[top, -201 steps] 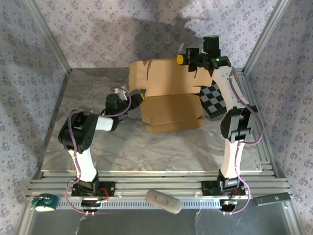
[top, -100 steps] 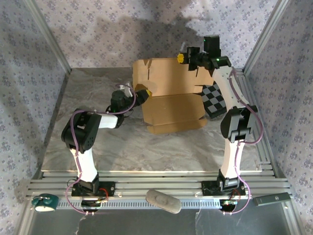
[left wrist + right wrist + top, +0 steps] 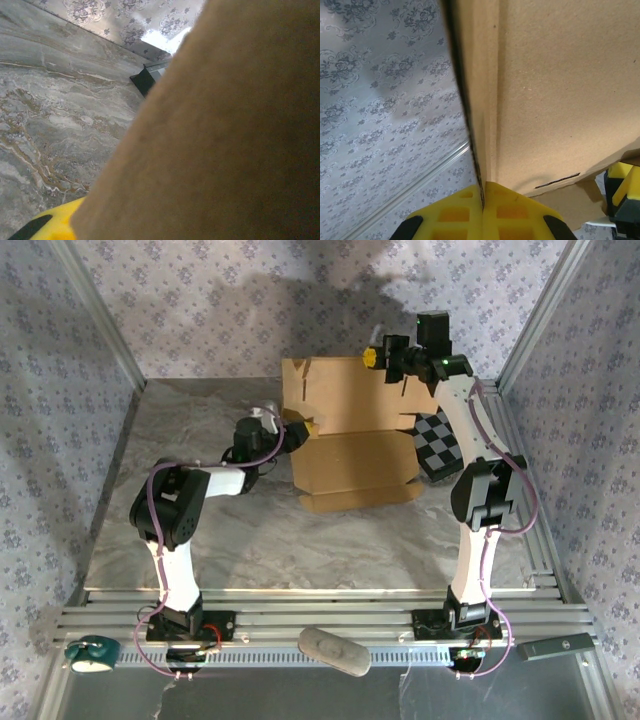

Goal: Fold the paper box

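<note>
Now my right gripper (image 3: 483,199) pinches the top edge of the paper box (image 3: 352,455); I cannot tell if my left gripper (image 3: 302,428) holds anything.

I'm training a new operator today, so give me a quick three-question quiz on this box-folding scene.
1. True or false: the right gripper pinches the edge of a raised panel of the paper box.
2. The checkerboard panel lies: A, left of the box; B, right of the box; C, on top of the box.
3. At which side of the box is the left gripper?
Key: 1 true; 2 B; 3 its left side.
</note>
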Robot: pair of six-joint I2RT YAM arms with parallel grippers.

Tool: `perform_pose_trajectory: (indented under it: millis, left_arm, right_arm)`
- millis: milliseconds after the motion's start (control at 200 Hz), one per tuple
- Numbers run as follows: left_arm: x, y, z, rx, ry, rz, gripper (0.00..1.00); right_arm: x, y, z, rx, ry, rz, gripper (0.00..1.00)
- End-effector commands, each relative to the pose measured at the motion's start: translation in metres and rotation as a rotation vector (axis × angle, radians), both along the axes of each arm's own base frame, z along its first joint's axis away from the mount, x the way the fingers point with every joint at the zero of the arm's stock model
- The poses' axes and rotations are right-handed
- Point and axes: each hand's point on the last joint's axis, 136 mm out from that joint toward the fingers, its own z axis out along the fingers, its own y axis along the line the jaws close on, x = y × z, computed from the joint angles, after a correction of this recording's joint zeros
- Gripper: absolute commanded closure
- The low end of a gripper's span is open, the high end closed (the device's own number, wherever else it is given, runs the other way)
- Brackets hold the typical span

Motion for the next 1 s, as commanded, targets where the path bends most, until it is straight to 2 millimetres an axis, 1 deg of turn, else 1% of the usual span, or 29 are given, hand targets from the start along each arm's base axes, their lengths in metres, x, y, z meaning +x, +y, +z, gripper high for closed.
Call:
perform_pose_trajectory:
  millis: [0, 140, 325, 455, 530, 615, 670, 700, 720, 755, 840, 900, 994]
  left_arm:
    - [-0.006, -0.02, 0.001, 0.066, -0.031, -0.075, 0.64]
    - [-0.003, -0.017, -0.004, 0.135, -0.012, -0.045, 0.77]
    - [-0.001, -0.014, 0.0, 0.191, -0.023, 0.004, 0.91]
    - [-0.004, -0.011, 0.001, 0.231, -0.028, 0.027, 0.96]
    - [-0.006, -0.003, 0.002, 0.254, -0.028, 0.06, 0.98]
    - [-0.01, 0.006, 0.003, 0.273, -0.03, 0.084, 0.98]
    - [-0.015, 0.01, 0.007, 0.274, -0.034, 0.087, 0.95]
    - [-0.017, 0.012, 0.01, 0.275, -0.037, 0.089, 0.88]
    - [-0.019, 0.013, 0.011, 0.277, -0.037, 0.087, 0.82]
    - [-0.023, 0.016, 0.013, 0.279, -0.032, 0.089, 0.72]
    - [-0.033, 0.025, 0.024, 0.282, -0.027, 0.101, 0.57]
    - [-0.045, 0.031, 0.031, 0.281, -0.023, 0.102, 0.51]
    - [-0.069, 0.043, 0.044, 0.273, -0.007, 0.106, 0.48]
  right_arm:
    - [-0.005, 0.01, 0.019, 0.035, -0.037, 0.029, 1.0]
    - [-0.007, 0.01, 0.019, 0.038, -0.038, 0.025, 1.0]
    - [-0.009, 0.011, 0.016, 0.038, -0.036, 0.023, 1.0]
    - [-0.01, 0.01, 0.011, 0.025, -0.04, 0.02, 1.0]
    - [-0.01, 0.01, 0.006, 0.014, -0.043, 0.021, 1.0]
    - [-0.01, 0.012, 0.0, 0.005, -0.052, 0.025, 1.0]
    - [-0.009, 0.012, -0.004, -0.003, -0.058, 0.025, 1.0]
    - [-0.009, 0.013, -0.007, -0.006, -0.057, 0.027, 1.0]
    - [-0.009, 0.014, -0.008, -0.007, -0.059, 0.028, 1.0]
    - [-0.007, 0.015, -0.01, -0.009, -0.068, 0.03, 1.0]
    - [-0.004, 0.017, -0.014, -0.033, -0.084, 0.043, 1.0]
    - [-0.001, 0.021, -0.018, -0.04, -0.098, 0.059, 1.0]
    - [0.007, 0.028, -0.022, -0.051, -0.142, 0.086, 1.0]
